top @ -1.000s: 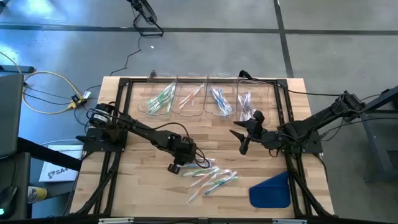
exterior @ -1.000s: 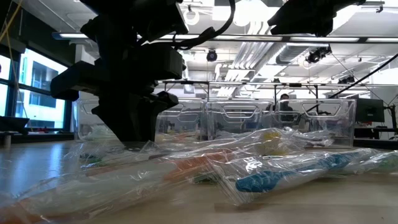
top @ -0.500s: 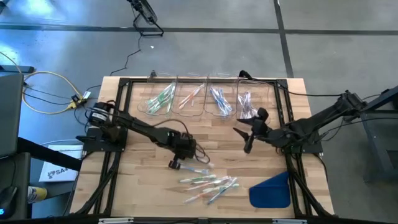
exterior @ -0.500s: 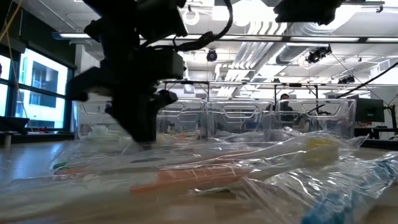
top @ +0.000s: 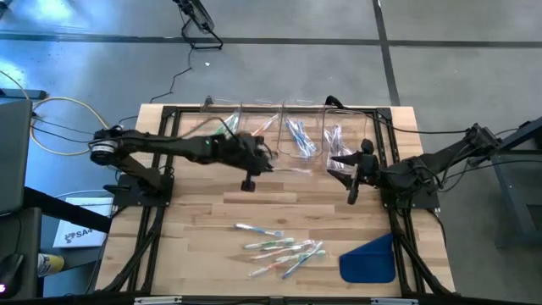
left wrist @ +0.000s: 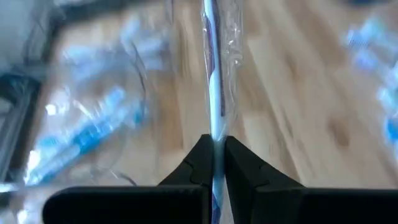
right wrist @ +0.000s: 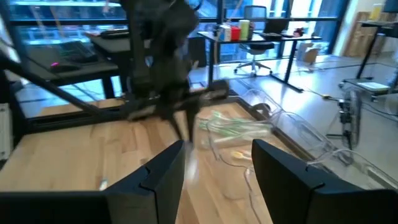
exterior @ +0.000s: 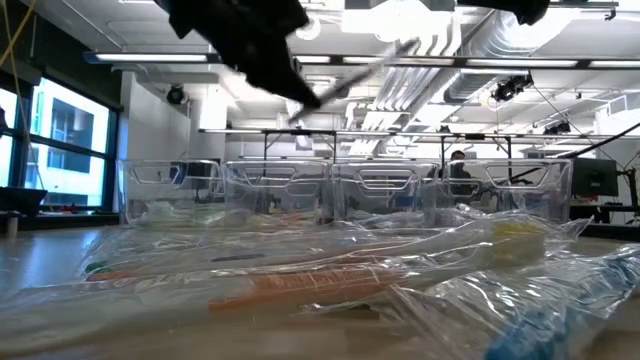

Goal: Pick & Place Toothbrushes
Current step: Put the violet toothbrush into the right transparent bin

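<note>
Toothbrush (left wrist: 213,93) pinched in closed L gripper (left wrist: 213,163)

Blue-and-white toothbrush (left wrist: 212,74) (clear wrapper) in dark left end effector (left wrist: 214,163)

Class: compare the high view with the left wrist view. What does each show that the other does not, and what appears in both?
Only the high view shows the whole table, the right gripper with jaws open, the pile of toothbrushes and the blue dustpan.

Only the left wrist view shows the grip up close: the left gripper with jaws shut on a wrapped toothbrush.

Both show the left gripper raised near the clear bins and the wooden tabletop.
</note>
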You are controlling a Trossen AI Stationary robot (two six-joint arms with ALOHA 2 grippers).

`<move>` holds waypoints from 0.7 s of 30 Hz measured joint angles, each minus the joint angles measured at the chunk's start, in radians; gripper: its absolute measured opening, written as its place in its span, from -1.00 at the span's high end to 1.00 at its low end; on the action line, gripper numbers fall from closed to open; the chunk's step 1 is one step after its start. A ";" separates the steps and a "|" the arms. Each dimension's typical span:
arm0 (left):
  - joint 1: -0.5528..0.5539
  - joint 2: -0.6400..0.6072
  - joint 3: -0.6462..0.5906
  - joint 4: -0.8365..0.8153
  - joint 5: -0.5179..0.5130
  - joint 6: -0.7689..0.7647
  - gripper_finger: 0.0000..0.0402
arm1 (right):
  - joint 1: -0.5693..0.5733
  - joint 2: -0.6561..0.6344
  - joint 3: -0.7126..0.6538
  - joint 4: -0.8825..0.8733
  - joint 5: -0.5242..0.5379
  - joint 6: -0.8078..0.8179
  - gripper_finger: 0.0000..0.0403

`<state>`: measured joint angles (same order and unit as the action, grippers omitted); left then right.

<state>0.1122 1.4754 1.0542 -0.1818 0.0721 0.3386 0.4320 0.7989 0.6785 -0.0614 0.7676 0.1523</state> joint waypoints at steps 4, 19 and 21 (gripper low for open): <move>0.069 -0.059 0.002 0.128 0.162 -0.002 0.94 | 0.000 0.000 0.000 -0.006 -0.028 0.000 0.10; 0.020 -0.021 0.003 0.582 0.236 -0.052 0.94 | -0.001 0.045 0.001 0.246 -0.071 -0.250 0.10; -0.005 -0.016 -0.002 0.600 0.207 -0.051 0.94 | -0.003 0.070 0.001 0.281 -0.096 -0.303 0.10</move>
<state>0.1074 1.4599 1.0527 0.4183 0.2788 0.2881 0.4291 0.8693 0.6792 0.2193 0.6718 -0.1506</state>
